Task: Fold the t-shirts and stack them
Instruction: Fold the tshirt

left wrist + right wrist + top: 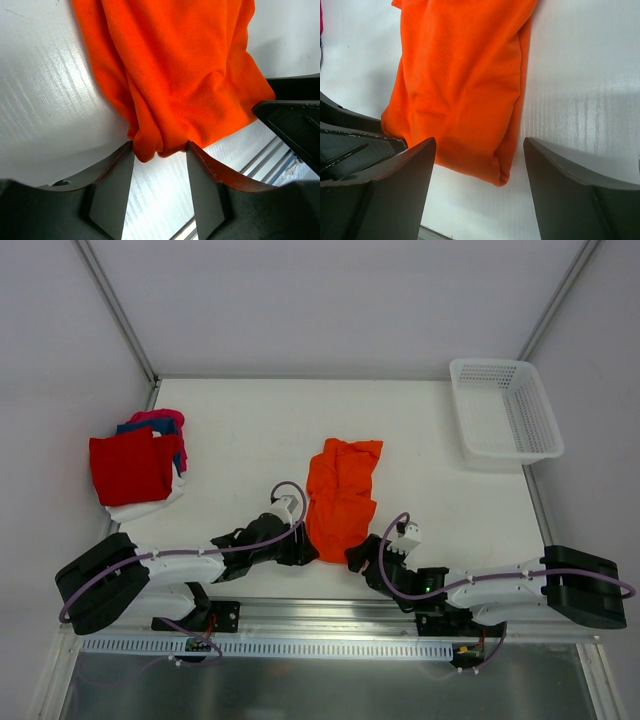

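The bright orange t-shirt (pixel 340 495) lies crumpled lengthwise mid-table. My left gripper (pixel 306 550) is at its near left corner. In the left wrist view the orange t-shirt (pixel 175 75) is gathered to a bunch between the fingertips and touches both, so my left gripper (pixel 160 150) is closing on it with the jaws still fairly wide. My right gripper (pixel 358 558) sits at the near right corner. It (pixel 480 150) stands open, and the orange t-shirt (pixel 465 90) ends in a folded corner between and just ahead of the fingers (pixel 555 170). A pile of t-shirts (pixel 135 468), red on top, lies far left.
A white plastic mesh basket (pixel 505 410) stands at the back right corner. The pile at the left shows blue, magenta and white cloth under the red. The table's near edge rail (pixel 330 615) runs right behind both grippers, and the two grippers are close together.
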### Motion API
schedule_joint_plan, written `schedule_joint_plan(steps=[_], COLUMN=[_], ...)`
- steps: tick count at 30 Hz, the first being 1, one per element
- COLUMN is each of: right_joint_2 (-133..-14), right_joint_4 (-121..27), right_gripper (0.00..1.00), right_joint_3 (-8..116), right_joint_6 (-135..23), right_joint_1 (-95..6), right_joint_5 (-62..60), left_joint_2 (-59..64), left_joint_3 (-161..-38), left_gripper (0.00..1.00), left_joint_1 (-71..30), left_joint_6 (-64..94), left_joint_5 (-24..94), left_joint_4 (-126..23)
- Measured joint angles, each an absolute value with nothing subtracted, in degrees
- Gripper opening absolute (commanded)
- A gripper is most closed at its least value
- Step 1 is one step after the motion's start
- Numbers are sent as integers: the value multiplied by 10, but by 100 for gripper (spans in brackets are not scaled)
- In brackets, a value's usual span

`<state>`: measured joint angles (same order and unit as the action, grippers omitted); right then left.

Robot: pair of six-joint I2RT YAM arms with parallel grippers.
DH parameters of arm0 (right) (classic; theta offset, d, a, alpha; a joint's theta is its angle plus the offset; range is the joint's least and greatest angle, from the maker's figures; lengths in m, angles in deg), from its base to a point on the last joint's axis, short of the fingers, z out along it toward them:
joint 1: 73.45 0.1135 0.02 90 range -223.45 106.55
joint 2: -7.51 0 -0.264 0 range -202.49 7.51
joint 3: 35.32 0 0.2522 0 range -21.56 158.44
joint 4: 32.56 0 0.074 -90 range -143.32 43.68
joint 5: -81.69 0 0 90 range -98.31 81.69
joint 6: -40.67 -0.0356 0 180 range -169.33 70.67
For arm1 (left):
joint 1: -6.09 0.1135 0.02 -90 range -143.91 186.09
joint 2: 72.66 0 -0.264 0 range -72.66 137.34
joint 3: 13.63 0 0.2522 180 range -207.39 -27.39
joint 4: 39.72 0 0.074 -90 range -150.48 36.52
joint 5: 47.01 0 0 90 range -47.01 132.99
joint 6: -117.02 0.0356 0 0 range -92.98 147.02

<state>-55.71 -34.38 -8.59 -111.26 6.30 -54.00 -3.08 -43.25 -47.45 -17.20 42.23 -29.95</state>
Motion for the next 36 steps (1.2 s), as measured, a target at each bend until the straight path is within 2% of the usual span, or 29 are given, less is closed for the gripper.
schedule_joint_plan(steps=[2,4,5,9,11,16,21,24,26,27,28,31,36], right_joint_2=[-557,-558,-559,-563,-564,-570,-582,-589,-592,-594,-596,-603,-623], right_joint_4=[-344,-345,-346,-351,-352,-347,-325,-313,-308,-306,-303,-295,-269], right_gripper=[71,61,54,45,41,40,48,51,53,53,53,53,53], right_joint_3=[-86,-86,-87,-90,-91,-92,-91,-89,-87,-86,-86,-83,-78], right_joint_6=[-1113,-1113,-1114,-1116,-1116,-1114,-1112,-1108,-1107,-1106,-1106,-1102,-1098], right_joint_1=[63,63,63,62,62,61,58,55,54,54,52,46,40], right_joint_5=[-540,-539,-538,-532,-529,-526,-525,-524,-524,-523,-523,-517,-509], left_joint_2=[-29,-22,-16,-3,0,2,2,2,2,1,-2,-14,-40], left_joint_3=[-434,-437,-439,-444,-446,-447,-448,-448,-448,-450,-452,-456,-454], left_gripper=[40,34,26,15,14,14,15,22,41,46,58,72,73], left_joint_1=[-474,-474,-474,-474,-474,-474,-474,-474,-474,-475,-475,-475,-475], left_joint_6=[-172,-173,-172,-174,-174,-174,-173,-173,-173,-174,-176,-181,-183], left_joint_5=[424,426,427,428,428,428,428,428,428,426,424,420,431], left_joint_4=[-301,-304,-304,-306,-307,-307,-307,-307,-307,-306,-305,-308,-335])
